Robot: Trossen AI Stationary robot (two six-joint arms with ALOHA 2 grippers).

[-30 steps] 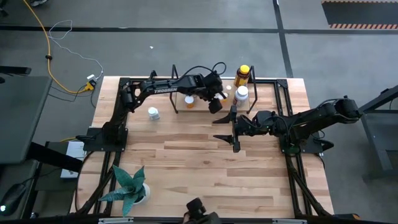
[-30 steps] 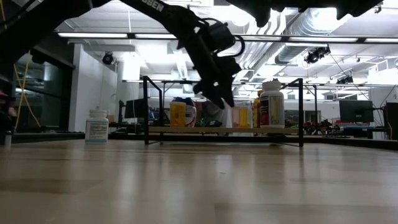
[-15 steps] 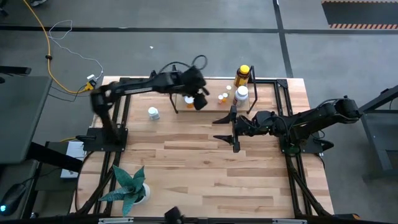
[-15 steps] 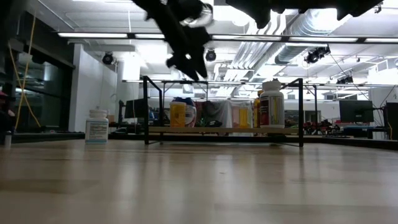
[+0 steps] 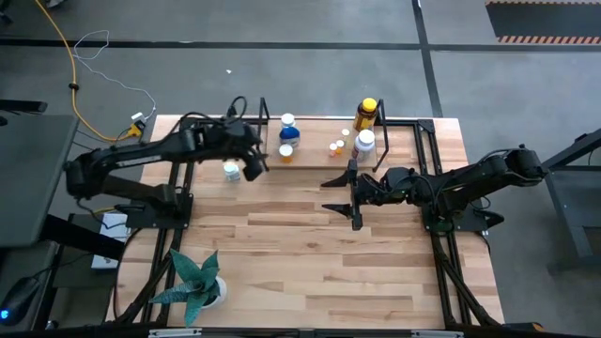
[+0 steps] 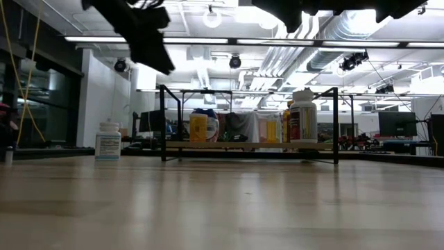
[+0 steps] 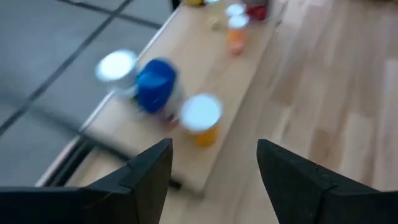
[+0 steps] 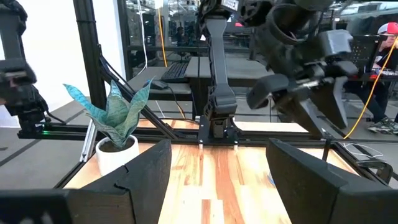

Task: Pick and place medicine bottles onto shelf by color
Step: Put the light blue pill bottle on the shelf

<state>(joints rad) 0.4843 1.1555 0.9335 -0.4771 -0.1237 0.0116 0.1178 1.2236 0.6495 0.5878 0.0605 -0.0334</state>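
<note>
I am seeing the left pincer hanging open and empty above the wooden desk, beside the shelf; the right pincer is waiting open mid-desk.

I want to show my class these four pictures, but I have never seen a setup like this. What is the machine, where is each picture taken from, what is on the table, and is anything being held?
The machine is two dark robot arms bolted at a wooden table. One picture looks straight down from above, one looks level across the tabletop, and two come from cameras on the arms' wrists.

At the far side stands a low wooden shelf on thin black legs. On it are a white-capped blue bottle, a small orange bottle, tiny orange vials and a white bottle; an amber bottle with a yellow cap stands at the shelf's far edge. One white bottle still stands on the table, left of the shelf. A potted plant sits near the front.

The left claw is open and empty beside that white bottle. The right claw waits open mid-table, also empty.
</note>
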